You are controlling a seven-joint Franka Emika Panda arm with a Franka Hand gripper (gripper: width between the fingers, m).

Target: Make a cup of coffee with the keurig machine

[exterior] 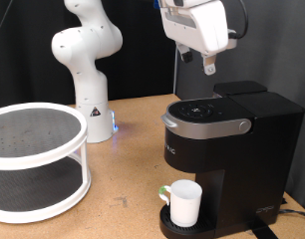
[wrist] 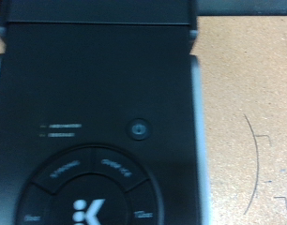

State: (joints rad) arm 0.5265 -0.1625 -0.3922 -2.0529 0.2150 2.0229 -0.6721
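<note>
The black keurig machine (exterior: pixel 224 139) stands at the exterior view's right on the wooden table, its lid down. The white cup (exterior: pixel 183 202) sits on its round drip tray, under the spout. My gripper (exterior: pixel 209 66) hangs above the machine's top, a little above the button panel (exterior: pixel 204 112), apart from it. Its fingers look apart with nothing between them. In the wrist view the machine's top (wrist: pixel 97 84) fills the frame, with the power button (wrist: pixel 138 128) and the round button panel (wrist: pixel 87 187) below me. My fingers do not show in the wrist view.
A white two-tier round rack (exterior: pixel 33 159) stands at the exterior view's left. The white robot base (exterior: pixel 88 60) is behind it. Bare wooden table (exterior: pixel 123 179) lies between rack and machine. A black panel stands behind the machine.
</note>
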